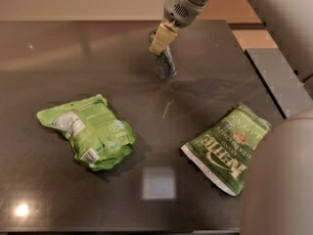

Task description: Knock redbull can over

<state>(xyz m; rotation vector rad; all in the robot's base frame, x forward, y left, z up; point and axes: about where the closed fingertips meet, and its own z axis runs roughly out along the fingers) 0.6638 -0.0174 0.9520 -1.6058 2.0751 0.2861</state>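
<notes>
Your robot's gripper [160,39] hangs at the far side of the dark, glossy desk [73,58], its cream-coloured tip pointing down and to the left from the grey wrist of the arm [188,1] that enters from the top of the view. The redbull can [167,66] is held tilted beneath that tip, at the rear centre of the desk. The gripper tip crosses in front of the can's upper part and hides most of its rim; tip and can are touching there. The can appears to lean, its top towards the far left and its base lower right, with a faint reflection below it. Whether the jaws are parted or clenched cannot be told: the tip reads as one pale wedge. Nor can you be sure whether the can is between the jaws.

Well apart from the can, towards you, a crumpled light-green snack bag [90,137] lies at the left of the desk, and a flatter dark-green Kettle chip bag [229,148] lies at the right, near the desk's edge. A pale square of reflected light [159,182] sits on the desk between the two bags.
</notes>
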